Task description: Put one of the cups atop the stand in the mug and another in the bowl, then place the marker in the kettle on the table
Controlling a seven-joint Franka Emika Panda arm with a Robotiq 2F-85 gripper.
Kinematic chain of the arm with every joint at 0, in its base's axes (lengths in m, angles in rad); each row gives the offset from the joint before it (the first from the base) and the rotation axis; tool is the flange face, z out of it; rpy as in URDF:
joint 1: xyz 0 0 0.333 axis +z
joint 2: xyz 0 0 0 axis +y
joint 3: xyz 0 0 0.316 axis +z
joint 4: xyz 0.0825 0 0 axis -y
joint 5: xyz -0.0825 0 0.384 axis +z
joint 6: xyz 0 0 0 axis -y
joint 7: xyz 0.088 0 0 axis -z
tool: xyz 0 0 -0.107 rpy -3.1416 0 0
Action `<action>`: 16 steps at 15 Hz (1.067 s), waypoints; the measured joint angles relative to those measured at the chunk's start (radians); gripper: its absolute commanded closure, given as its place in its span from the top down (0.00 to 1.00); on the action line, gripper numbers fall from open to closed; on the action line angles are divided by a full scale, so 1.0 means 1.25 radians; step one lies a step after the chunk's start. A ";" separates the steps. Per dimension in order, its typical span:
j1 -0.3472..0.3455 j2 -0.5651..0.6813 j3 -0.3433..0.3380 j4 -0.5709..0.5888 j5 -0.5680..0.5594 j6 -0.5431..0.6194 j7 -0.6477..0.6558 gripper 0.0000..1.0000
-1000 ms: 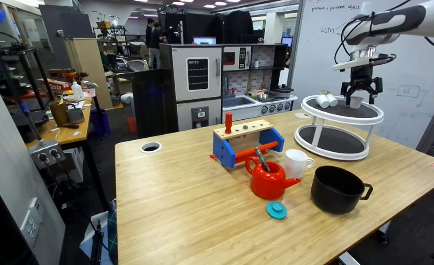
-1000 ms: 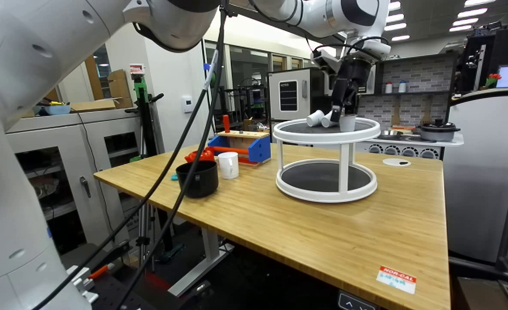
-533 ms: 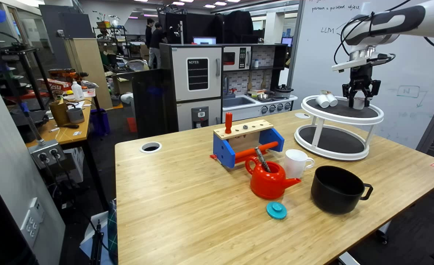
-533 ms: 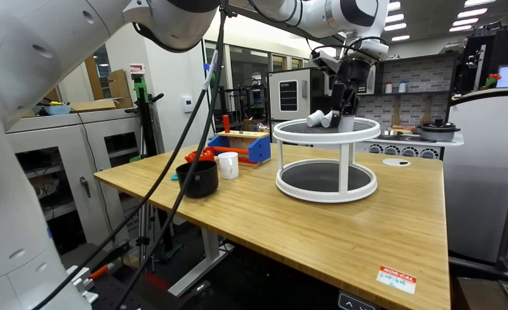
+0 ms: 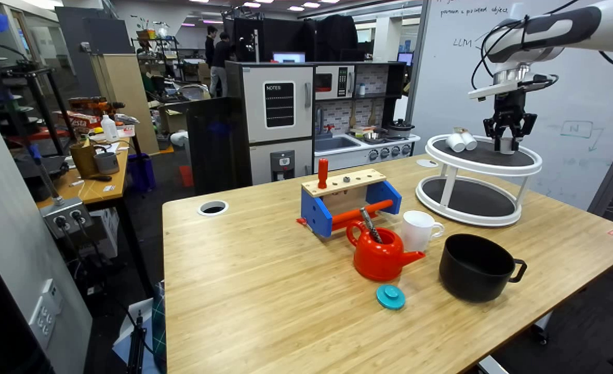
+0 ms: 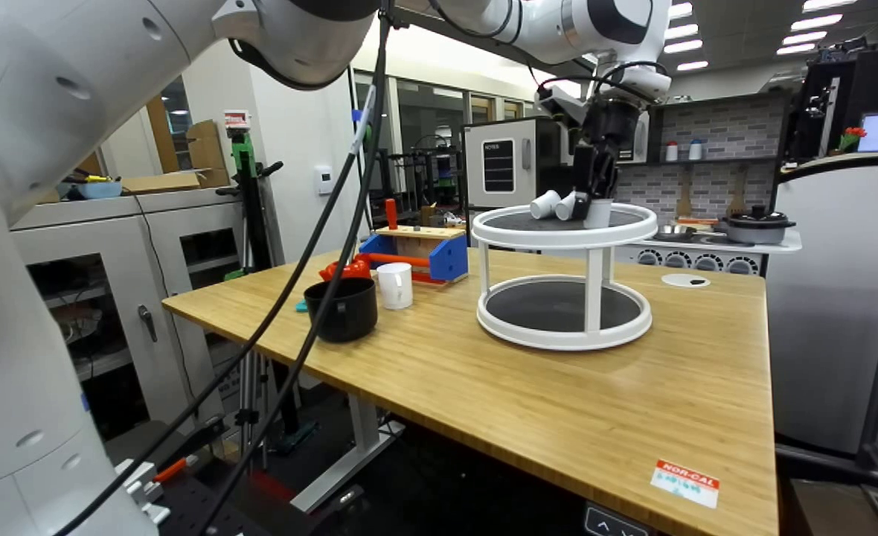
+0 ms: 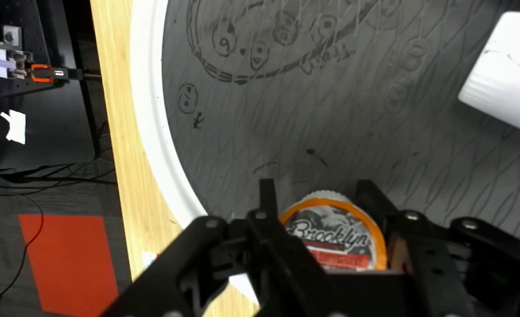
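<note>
A small white cup (image 6: 598,214) stands upright on the dark top of the stand (image 6: 550,240). My gripper (image 7: 317,187) has come down over this cup, its fingers against both sides. From above, the cup's lid (image 7: 337,240) shows an orange rim, partly covered by the fingers. Two more white cups (image 5: 455,143) lie tipped over beside it on the stand. Down on the table are the white mug (image 5: 415,232), the black bowl (image 5: 472,285) and the red kettle (image 5: 379,264). The marker (image 5: 370,226), here dark grey and patterned, leans out of the kettle's opening.
A blue rack (image 5: 317,214) with a wooden top and red rods sits behind the kettle. The teal lid (image 5: 390,296) lies flat in front of the kettle. Black cables (image 6: 335,275) cross in front of the bowl in an exterior view.
My fingers stood wide around the upright cup a second ago and have drawn in against it. The cup has shifted slightly. The other things have stayed put.
</note>
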 measured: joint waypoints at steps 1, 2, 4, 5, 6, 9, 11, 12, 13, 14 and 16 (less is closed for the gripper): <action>0.001 0.000 0.000 0.000 0.000 0.000 0.000 0.23; 0.004 -0.001 0.000 0.000 0.000 0.000 0.000 0.23; 0.014 -0.003 0.001 0.000 0.000 0.004 0.000 0.23; 0.021 -0.005 0.001 0.000 -0.002 0.007 -0.001 0.23; 0.030 -0.008 0.001 0.000 -0.007 0.011 -0.004 0.23; 0.063 -0.027 0.001 -0.001 -0.028 0.020 -0.018 0.23; 0.085 -0.045 0.001 -0.002 -0.042 0.023 -0.033 0.23; 0.094 -0.053 0.001 -0.003 -0.049 0.024 -0.040 0.23; 0.103 -0.062 0.001 -0.006 -0.055 0.026 -0.047 0.23; 0.111 -0.069 0.001 -0.010 -0.060 0.029 -0.054 0.23; 0.126 -0.081 0.002 -0.021 -0.068 0.041 -0.073 0.23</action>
